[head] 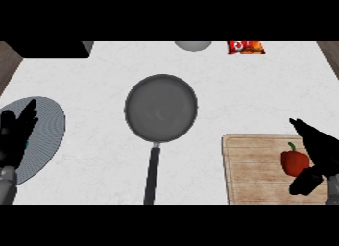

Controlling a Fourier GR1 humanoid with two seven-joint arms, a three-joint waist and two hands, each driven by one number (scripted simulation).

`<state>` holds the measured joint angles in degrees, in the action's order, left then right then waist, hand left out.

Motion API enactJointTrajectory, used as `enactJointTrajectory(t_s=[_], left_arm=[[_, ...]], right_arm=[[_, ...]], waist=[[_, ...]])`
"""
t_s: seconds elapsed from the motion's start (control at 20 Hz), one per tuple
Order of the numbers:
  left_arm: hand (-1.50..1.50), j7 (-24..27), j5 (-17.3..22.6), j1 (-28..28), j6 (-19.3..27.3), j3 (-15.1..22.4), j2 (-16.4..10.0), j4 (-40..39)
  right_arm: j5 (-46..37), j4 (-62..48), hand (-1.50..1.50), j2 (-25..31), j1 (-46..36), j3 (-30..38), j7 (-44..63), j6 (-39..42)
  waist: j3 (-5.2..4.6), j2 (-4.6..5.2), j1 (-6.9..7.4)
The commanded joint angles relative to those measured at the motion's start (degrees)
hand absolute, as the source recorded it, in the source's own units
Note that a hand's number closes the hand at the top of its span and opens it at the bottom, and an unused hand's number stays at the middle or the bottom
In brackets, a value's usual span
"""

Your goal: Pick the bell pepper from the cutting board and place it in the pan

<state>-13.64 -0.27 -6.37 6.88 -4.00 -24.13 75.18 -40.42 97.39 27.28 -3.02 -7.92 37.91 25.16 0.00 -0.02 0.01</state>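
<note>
Fingers (pixel 312 135) straight and thumb hanging low, right robot hand (pixel 329 158) hovering open just right of the bell pepper (pixel 294 162), clasping nothing; touching or not, cannot tell. Lying on the cutting board (pixel 255 168), near its right end, that bell pepper. Well apart at mid worktop (pixel 94 72), pan (pixel 161 108) sitting, handle pointing at the lower edge. Far left, left robot hand (pixel 12 139) resting open over the plate (pixel 50 120), fingers up.
</note>
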Motion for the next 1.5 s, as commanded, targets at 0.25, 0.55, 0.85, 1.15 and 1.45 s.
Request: enactJointTrajectory(t_s=[0.25, 0.55, 0.85, 1.15, 1.45], left_arm=[[0.0, 2.9, -1.7, -0.7, -3.7, -4.0, 1.1, -3.1], [0.0, -0.2, -2.0, 3.2, -4.9, -5.3, 1.0, 3.5], [0.0, 4.0, -4.9, 0.7, -3.9, -4.8, 4.3, -2.3], [0.0, -0.3, -6.0, -3.0, -3.1, -5.5, 4.3, -2.2], [0.0, -0.3, -5.6, 1.0, -4.6, -4.8, 4.3, 2.8]], right_arm=[[-4.3, -4.7, -1.5, -2.0, 0.5, 3.8, -6.2, 0.4], [-8.6, -10.3, -1.5, -6.2, -0.7, 2.6, -5.2, -2.0], [-11.8, -17.7, 1.5, -6.0, -4.2, 2.6, -10.2, -2.6], [-17.2, -17.6, 1.5, -2.2, -3.5, 3.5, -15.6, -7.7], [-15.4, -17.1, 1.5, 1.7, -6.6, -0.5, -30.0, -6.0]], waist=[[0.0, 0.01, -0.08], [0.01, 0.01, 0.23], [0.01, 0.09, 0.17], [0.01, 0.04, 0.01], [0.05, 0.05, 1.08]])
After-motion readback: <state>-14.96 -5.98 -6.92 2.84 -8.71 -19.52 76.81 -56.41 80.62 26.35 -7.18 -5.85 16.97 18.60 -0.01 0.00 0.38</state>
